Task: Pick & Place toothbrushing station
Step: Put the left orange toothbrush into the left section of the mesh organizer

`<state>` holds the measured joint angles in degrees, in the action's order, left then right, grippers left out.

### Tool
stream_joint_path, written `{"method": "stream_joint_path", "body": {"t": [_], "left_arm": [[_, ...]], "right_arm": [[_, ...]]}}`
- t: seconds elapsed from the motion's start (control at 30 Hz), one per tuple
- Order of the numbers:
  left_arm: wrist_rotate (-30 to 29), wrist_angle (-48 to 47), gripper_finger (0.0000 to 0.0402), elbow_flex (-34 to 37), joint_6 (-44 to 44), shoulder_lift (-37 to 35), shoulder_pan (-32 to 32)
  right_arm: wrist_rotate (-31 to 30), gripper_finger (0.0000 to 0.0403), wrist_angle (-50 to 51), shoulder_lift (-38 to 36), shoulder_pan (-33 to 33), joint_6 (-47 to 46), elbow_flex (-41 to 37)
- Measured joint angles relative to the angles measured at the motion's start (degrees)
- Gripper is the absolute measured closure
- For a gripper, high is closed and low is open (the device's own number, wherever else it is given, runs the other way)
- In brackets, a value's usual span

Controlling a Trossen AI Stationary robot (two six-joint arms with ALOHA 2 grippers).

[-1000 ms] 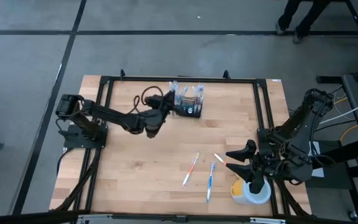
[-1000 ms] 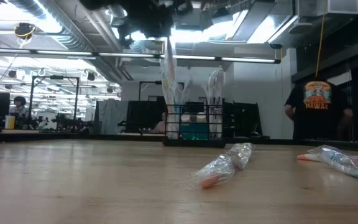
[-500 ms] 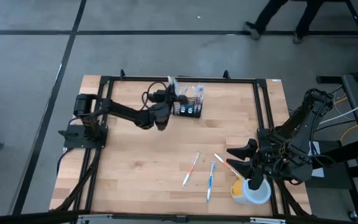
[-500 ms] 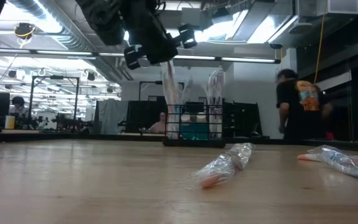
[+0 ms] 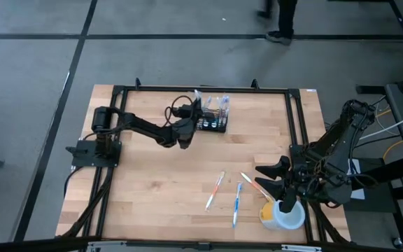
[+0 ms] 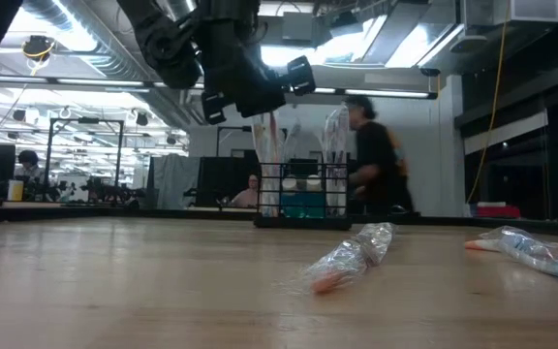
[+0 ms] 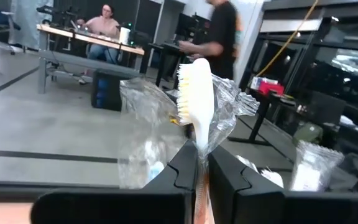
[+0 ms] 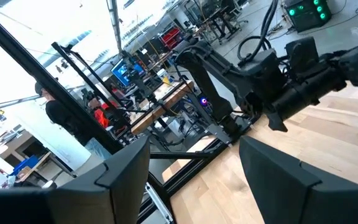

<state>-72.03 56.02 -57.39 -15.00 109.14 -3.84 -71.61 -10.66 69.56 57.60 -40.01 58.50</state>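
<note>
High view shows the left gripper (image 5: 196,112) right beside the black mesh toothbrushing station (image 5: 212,115) at the far side of the wooden table (image 5: 152,175). Its fingers (image 7: 182,171) are squeezed shut on a wrapped white toothbrush (image 7: 194,93) that stands up between them. The right gripper (image 5: 266,180) waits near the pale blue-white cup (image 5: 278,213), with its fingers spread wide and holding nothing. Three wrapped toothbrushes (image 5: 235,203) lie flat on the table close to it.
</note>
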Motion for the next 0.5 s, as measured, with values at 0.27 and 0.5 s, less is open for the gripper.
{"method": "stream_joint_path", "body": {"t": [0.27,0.5], "left_arm": [[-0.6,-13.2,0.0391,0.0,-11.3,-0.2,1.5],[8.8,-25.6,0.0355,0.0,-27.3,-0.1,1.5]], "right_arm": [[0.0,0.0152,0.0,0.0,0.0,0.2,0.0],[0.0,0.0152,-0.1,0.0,0.0,0.2,0.0]]}}
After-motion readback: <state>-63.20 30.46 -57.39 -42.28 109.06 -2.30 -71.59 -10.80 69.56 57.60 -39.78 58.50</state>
